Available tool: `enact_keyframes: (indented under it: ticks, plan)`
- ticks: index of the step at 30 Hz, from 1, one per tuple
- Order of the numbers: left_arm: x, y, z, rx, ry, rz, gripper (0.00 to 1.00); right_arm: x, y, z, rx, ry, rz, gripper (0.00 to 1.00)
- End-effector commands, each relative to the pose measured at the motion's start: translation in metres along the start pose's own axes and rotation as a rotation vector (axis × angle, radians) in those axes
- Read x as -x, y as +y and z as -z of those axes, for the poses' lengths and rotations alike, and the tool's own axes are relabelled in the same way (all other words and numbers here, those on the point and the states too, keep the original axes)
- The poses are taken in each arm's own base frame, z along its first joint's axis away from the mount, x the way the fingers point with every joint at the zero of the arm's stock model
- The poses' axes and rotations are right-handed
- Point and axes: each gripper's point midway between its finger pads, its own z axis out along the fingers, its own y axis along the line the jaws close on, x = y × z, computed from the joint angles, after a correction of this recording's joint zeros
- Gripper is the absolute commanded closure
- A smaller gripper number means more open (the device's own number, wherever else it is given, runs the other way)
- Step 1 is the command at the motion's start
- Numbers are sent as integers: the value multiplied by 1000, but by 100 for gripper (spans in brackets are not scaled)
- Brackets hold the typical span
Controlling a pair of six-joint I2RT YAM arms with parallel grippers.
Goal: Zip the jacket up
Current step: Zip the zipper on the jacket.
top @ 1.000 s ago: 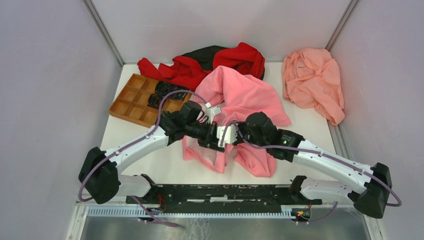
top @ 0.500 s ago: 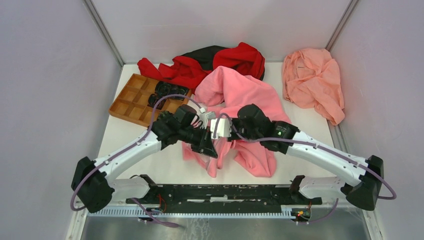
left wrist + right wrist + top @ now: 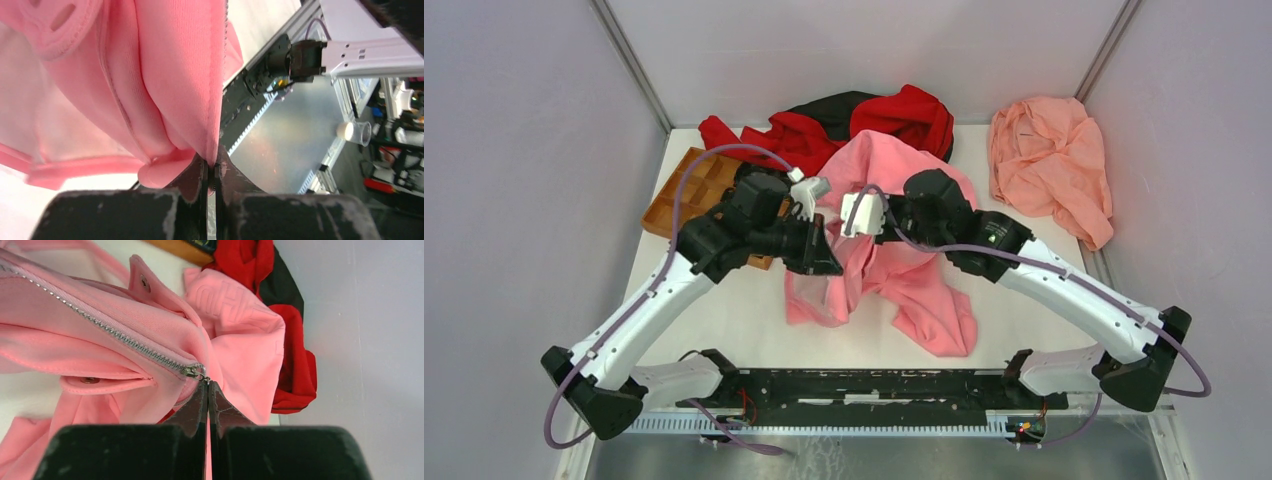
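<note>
Bright pink fleece hooded jacket (image 3: 894, 170) is bunched just beside the brown compartment tray (image 3: 662, 212), its front lifted between both arms. Left gripper (image 3: 210, 162), close by the tray, has jaws closed, pinching the jacket's front edge. Right gripper (image 3: 207, 385), farther from the tray, has jaws closed on the small metal zipper pull (image 3: 200, 373). Step looks like mid-zip. Next move: left anchors the fabric taut, right draws the pull along the teeth, away from the left.

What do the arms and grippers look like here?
The left arm and right arm match: white tube links, chunky black joint housings and black bases. A lilac cable loops loosely along each. Each wrist has a white camera mount, and a green light shows on the right forearm. The left gripper and right gripper have scuffed black fingers tapering to thin tips.
</note>
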Motion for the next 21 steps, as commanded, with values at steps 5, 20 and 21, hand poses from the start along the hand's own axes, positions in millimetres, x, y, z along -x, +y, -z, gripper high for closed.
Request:
enact_keyframes:
  ticks: [5,20,21]
  plan:
    - [65,-21,85,191,-252,-214,98,-2,-23,25,-47,-13,-235,100]
    - [63,-16,22,48,-131,-201,98,-128,94,1,261,105,-815,100]
    - [62,-13,22,63,-127,-204,98,-135,98,0,265,110,-846,100]
